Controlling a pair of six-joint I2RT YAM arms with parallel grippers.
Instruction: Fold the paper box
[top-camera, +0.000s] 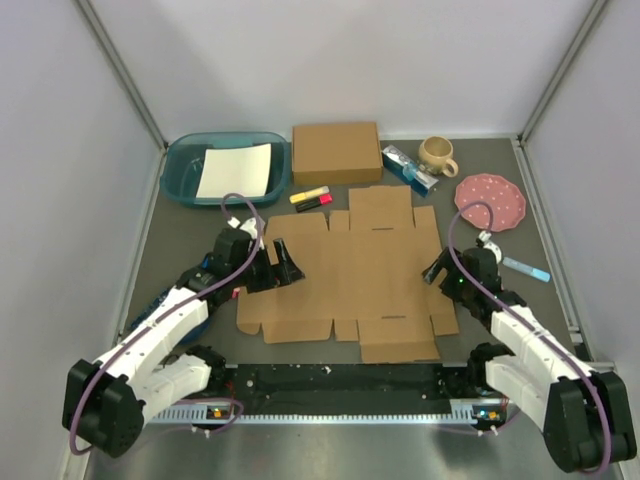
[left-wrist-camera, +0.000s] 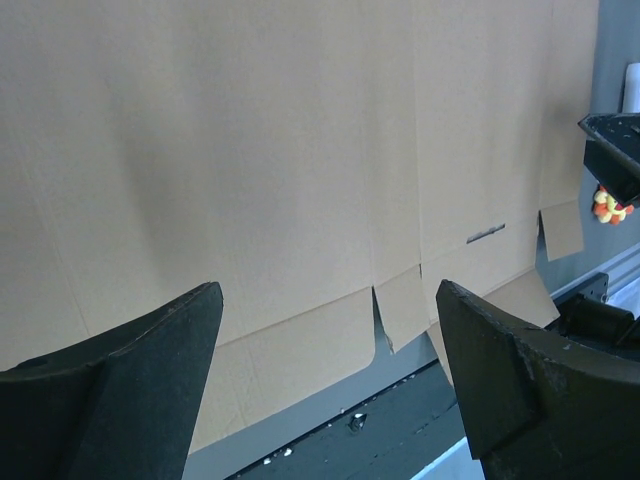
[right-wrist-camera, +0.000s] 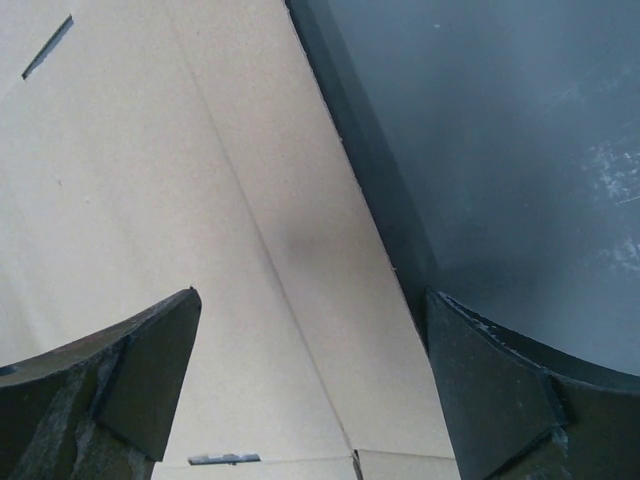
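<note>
The paper box (top-camera: 355, 275) is a flat brown die-cut cardboard sheet with many flaps, lying unfolded in the middle of the table. My left gripper (top-camera: 282, 265) is open and empty, low over the sheet's left part. In the left wrist view the sheet (left-wrist-camera: 280, 150) fills the picture between and beyond my open fingers (left-wrist-camera: 120, 380). My right gripper (top-camera: 437, 271) is open and empty at the sheet's right edge. The right wrist view shows that edge of the sheet (right-wrist-camera: 180, 220) running between my open fingers (right-wrist-camera: 500, 390).
A smaller closed brown box (top-camera: 337, 152) stands at the back. A teal bin (top-camera: 180, 165) holding white paper is back left. Yellow and red markers (top-camera: 311, 198), a small carton (top-camera: 409, 168), a beige mug (top-camera: 437, 154), a pink plate (top-camera: 490, 201) and a blue pen (top-camera: 526, 268) lie around.
</note>
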